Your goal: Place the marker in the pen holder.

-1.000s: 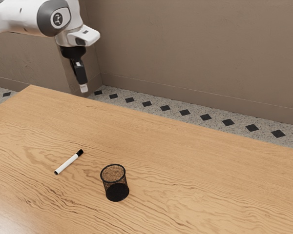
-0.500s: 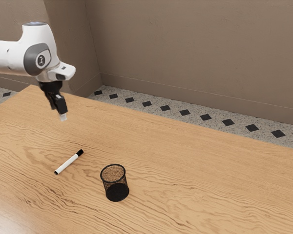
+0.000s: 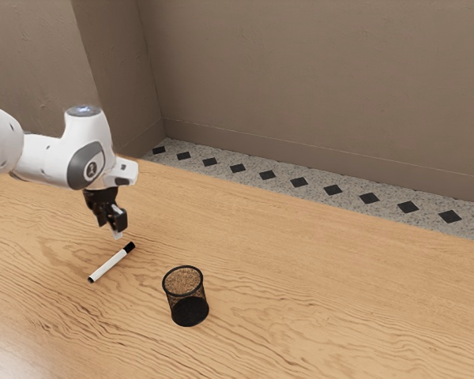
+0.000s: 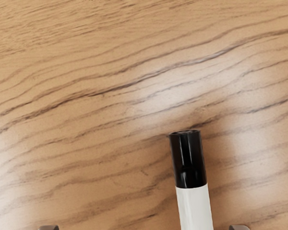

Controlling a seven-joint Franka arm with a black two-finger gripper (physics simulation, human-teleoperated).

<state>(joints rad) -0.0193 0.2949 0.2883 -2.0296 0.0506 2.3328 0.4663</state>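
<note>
On table [image 3: 316,292]: 1 marker [image 3: 109,266], 1 pen holder [image 3: 189,306]; 1 tool [image 3: 114,231] above.

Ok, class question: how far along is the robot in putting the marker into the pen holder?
The approach looks nearly done: the open gripper hovers near the black-capped marker. Nothing is in hand; the marker lies on the wooden table. Left: grasping, lifting and lowering it into the upright mesh pen holder.

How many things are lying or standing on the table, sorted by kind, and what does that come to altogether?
Marker: 1, white with a black cap, lying down
Pen holder: 1, black mesh, standing upright
Total: 2
</note>
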